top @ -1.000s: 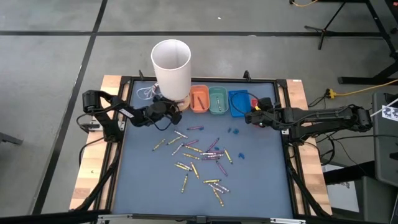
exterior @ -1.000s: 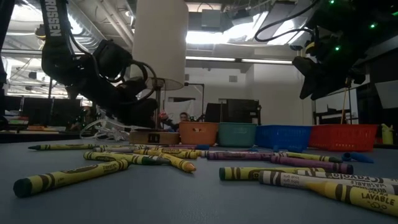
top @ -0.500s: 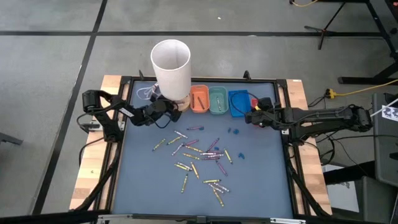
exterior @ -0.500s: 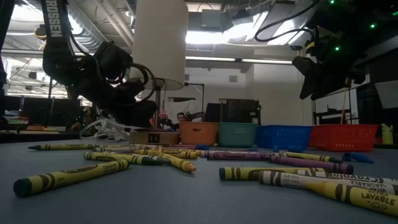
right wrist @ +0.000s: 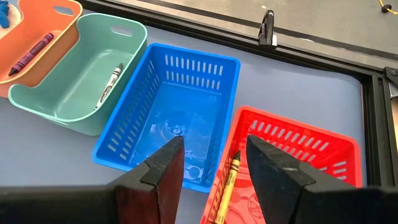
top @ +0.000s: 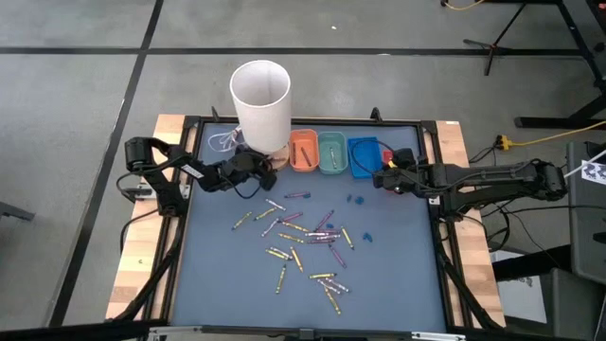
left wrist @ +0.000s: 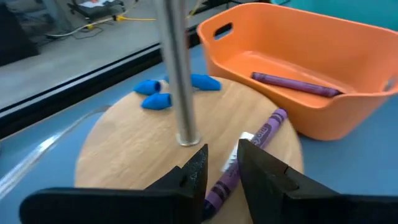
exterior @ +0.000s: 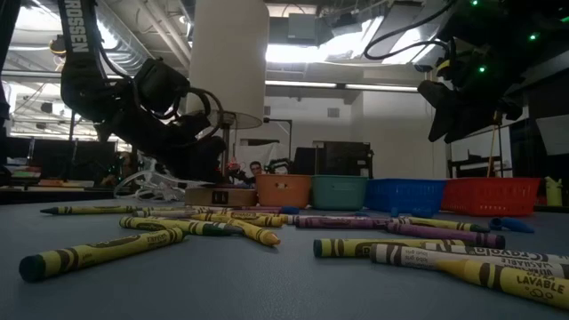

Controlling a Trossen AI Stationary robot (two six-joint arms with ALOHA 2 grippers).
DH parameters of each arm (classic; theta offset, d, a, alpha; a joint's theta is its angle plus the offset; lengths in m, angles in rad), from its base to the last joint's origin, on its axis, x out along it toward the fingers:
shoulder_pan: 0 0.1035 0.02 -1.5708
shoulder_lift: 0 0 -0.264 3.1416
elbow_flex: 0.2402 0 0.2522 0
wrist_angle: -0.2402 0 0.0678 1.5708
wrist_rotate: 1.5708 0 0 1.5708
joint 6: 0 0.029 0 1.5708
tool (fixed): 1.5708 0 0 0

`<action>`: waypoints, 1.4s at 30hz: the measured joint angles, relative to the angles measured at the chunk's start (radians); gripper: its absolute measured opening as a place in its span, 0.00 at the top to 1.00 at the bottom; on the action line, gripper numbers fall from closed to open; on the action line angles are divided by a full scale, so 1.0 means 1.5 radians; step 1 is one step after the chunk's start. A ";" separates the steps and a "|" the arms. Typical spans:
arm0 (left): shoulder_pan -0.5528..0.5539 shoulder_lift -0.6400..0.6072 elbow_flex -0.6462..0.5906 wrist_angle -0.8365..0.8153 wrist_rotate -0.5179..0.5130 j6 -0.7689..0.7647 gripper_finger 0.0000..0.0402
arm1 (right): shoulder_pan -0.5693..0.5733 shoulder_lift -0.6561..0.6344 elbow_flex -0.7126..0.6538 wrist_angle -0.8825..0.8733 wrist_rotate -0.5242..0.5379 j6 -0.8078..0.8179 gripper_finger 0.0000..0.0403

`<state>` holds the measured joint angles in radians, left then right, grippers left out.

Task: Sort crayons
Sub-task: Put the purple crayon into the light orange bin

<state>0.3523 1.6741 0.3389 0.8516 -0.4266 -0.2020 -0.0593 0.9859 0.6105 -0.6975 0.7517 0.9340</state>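
Crayons (top: 305,239) are mostly lying scattered mid-table; almost nothing is changing over the last second. The left gripper (left wrist: 221,165) is staying over the wooden round base (left wrist: 134,152) beside the orange tray (left wrist: 311,74), its fingers narrowly parted around a purple crayon (left wrist: 245,155), not yet gripping it. The right gripper (right wrist: 211,165) is still hanging partly open and empty above the blue basket (right wrist: 171,118) and red basket (right wrist: 292,158). With 1 purple already in the orange tray, I judge sorting is barely begun.
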 joint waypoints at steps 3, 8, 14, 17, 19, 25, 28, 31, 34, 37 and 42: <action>0.000 0.000 0.000 -0.002 0.025 0.012 0.80 | 0.000 0.000 0.000 0.000 0.000 0.000 0.57; 0.000 0.000 0.000 -0.002 0.050 0.040 0.80 | 0.000 0.000 0.000 0.000 0.000 0.000 0.57; 0.000 0.000 0.000 -0.003 0.064 0.066 0.80 | 0.000 0.000 0.000 0.000 0.000 0.000 0.57; 0.000 0.000 0.000 -0.002 0.083 0.072 0.80 | 0.000 0.000 0.000 0.000 0.000 0.000 0.57; 0.000 0.000 0.000 -0.002 0.087 0.072 0.80 | 0.000 0.000 0.000 0.000 0.000 0.000 0.57; -0.001 0.000 0.000 -0.003 0.088 0.093 0.80 | 0.000 0.000 0.000 -0.001 0.000 0.000 0.57; -0.001 0.000 0.000 -0.004 0.085 0.104 0.80 | 0.000 0.000 0.000 -0.002 0.000 0.000 0.57; -0.001 0.000 0.000 -0.005 0.069 0.102 0.80 | 0.000 0.000 0.000 -0.002 0.000 0.000 0.57; -0.001 0.000 0.000 -0.007 0.068 0.101 0.80 | 0.000 0.000 0.000 -0.002 0.000 0.000 0.57; -0.001 0.001 -0.001 -0.009 0.066 0.102 0.80 | 0.000 0.000 0.000 -0.002 0.000 0.000 0.57; -0.001 0.001 -0.001 -0.011 0.060 0.087 0.80 | 0.000 0.000 0.000 -0.005 0.000 0.000 0.57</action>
<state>0.3508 1.6752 0.3382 0.8344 -0.3363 -0.0718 -0.0593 0.9859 0.6106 -0.7052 0.7515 0.9340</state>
